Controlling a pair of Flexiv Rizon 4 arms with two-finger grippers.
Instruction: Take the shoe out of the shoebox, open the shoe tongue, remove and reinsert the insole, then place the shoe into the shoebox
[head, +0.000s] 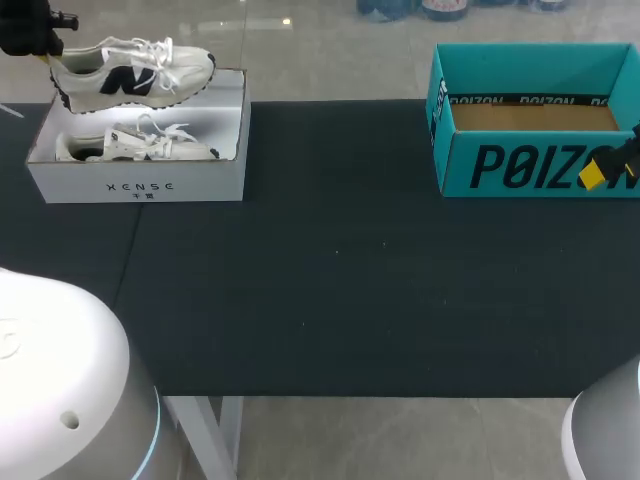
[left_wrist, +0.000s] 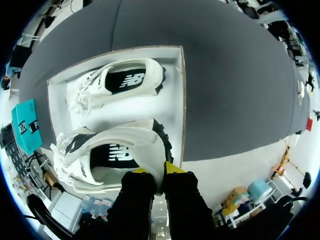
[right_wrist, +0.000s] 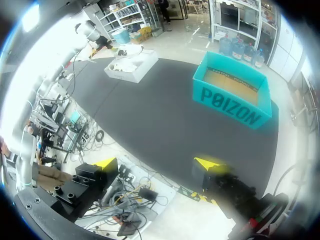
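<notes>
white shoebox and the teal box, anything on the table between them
Nothing. The stretch of black table between the white shoebox and the teal box is bare; the head view shows it plainly, and the right wrist view agrees.

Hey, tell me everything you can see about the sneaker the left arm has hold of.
The sneaker is white, mesh-like, with a dark side logo, dark heel sole, white laces and a dark insole. The left pincer is shut on its heel rim. It hangs level, sole down, toe towards the table's middle, over the far edge of the white shoebox, where the other shoe lies.
</notes>
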